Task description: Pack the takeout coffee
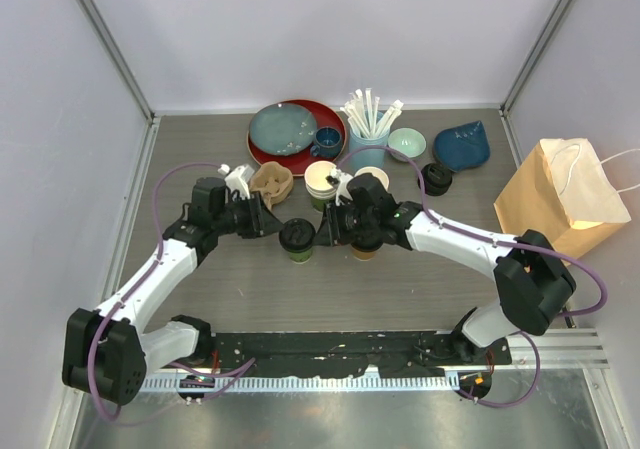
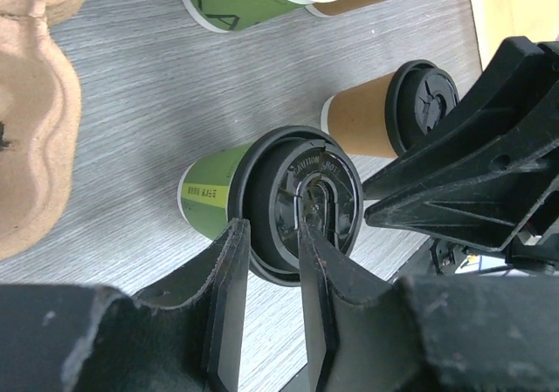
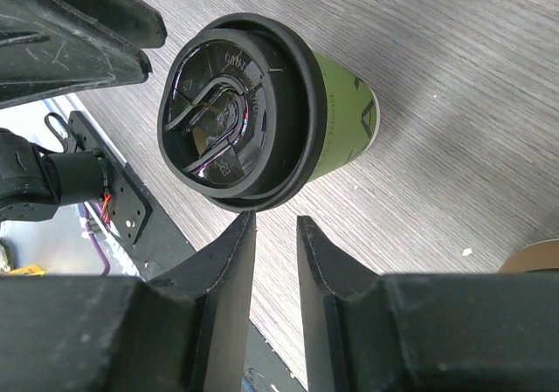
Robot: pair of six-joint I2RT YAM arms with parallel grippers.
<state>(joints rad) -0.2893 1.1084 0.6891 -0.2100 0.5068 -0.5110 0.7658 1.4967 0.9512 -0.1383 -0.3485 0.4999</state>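
Tipping is the danger: the green cup stands with the brown cup just beside it, and both claws crowd its lid. The left gripper is narrow, maybe pinching the lid, I cannot tell; the right gripper is narrow, empty.

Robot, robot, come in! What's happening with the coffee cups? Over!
Left end effector straddling green cup top edge, grip unclear. Right end effector narrow gap, empty, beside it. Brown cup upright, lidded. No blocker seen.
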